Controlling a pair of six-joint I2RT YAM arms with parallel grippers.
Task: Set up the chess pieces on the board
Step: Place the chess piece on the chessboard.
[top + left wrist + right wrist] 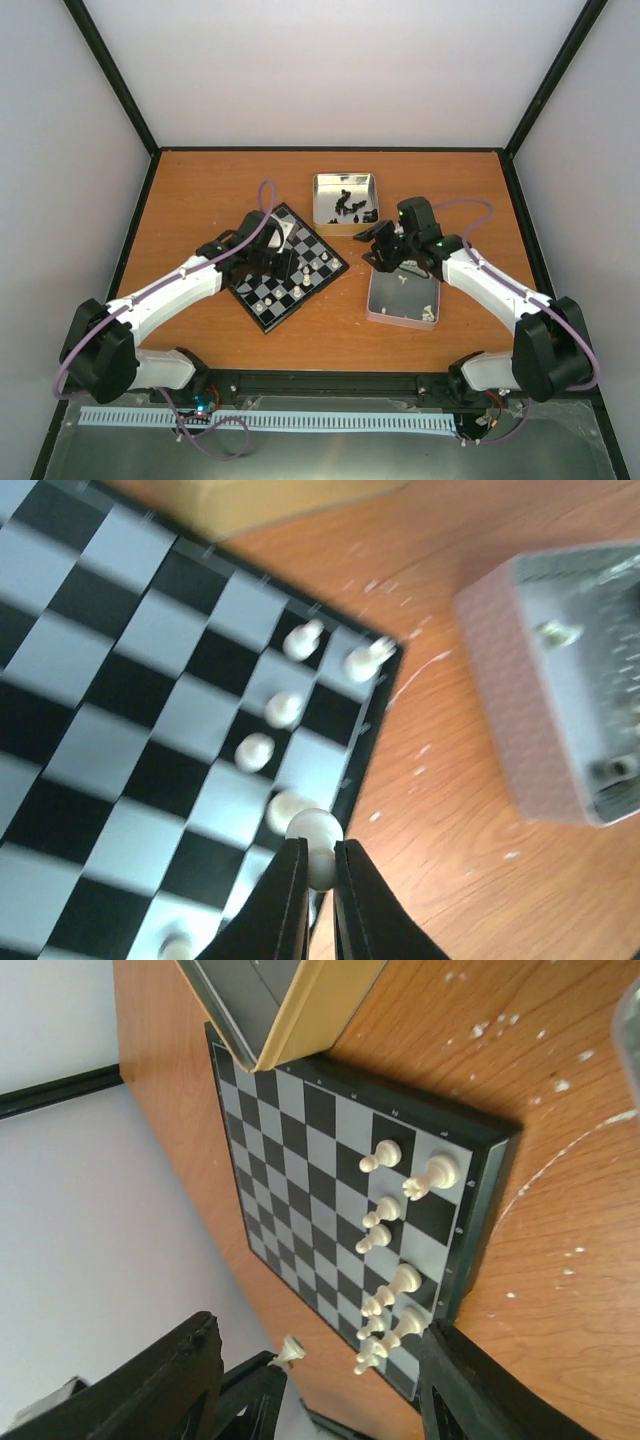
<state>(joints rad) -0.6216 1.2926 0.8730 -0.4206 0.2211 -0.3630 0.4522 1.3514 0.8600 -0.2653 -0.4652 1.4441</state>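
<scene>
The board (262, 300) lies turned at the left centre of the table, with several cream-white chess pieces (318, 263) standing along its right side. My left gripper (283, 262) hovers over that side. In the left wrist view the left gripper (318, 845) is shut on a white chess piece (316, 830) above the board's (130, 670) edge row. That held piece (291, 1348) also shows low in the right wrist view. My right gripper (375, 240) sits between the two tins, and in its own view the right gripper (320, 1335) is open and holds nothing, facing the board (300, 1150).
A square metal tin (345, 176) holding black chessmen stands to the right of the board's far corner. A second tin (398, 302) with a few white pieces lies at the right, under the right arm, and shows in the left wrist view as the tin (540, 680). Bare orange table surrounds them.
</scene>
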